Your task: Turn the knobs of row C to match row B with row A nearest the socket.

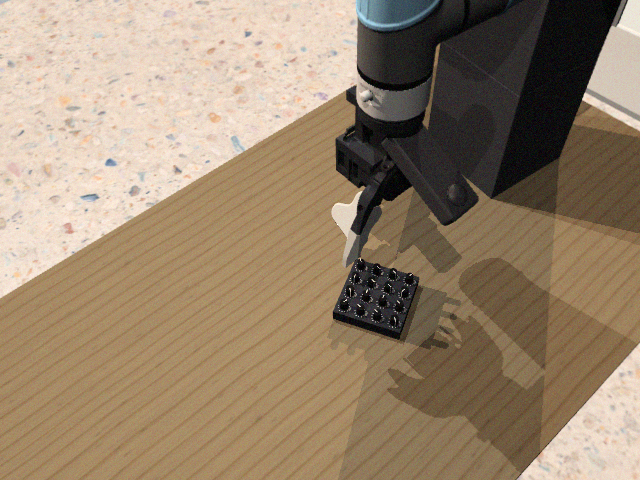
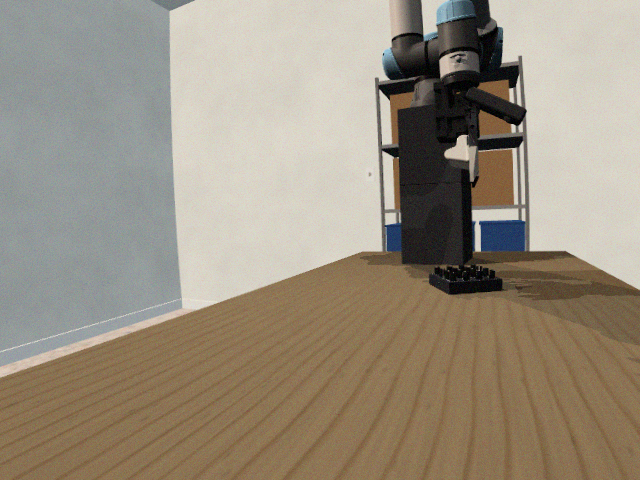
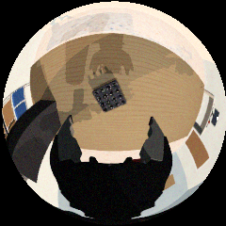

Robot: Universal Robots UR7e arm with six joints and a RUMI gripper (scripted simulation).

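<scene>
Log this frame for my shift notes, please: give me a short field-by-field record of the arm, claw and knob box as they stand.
arm: reaches from a dark pedestal over the wooden table
claw: open, nothing between its fingers
claw height: raised well above the box, plain in the exterior view
knob box: black, flat on the table, a four-by-four grid of knobs
contact: none; claw and box are apart
knob marks: too small to read here
background: a shelf rack with blue bins by the wall
</scene>
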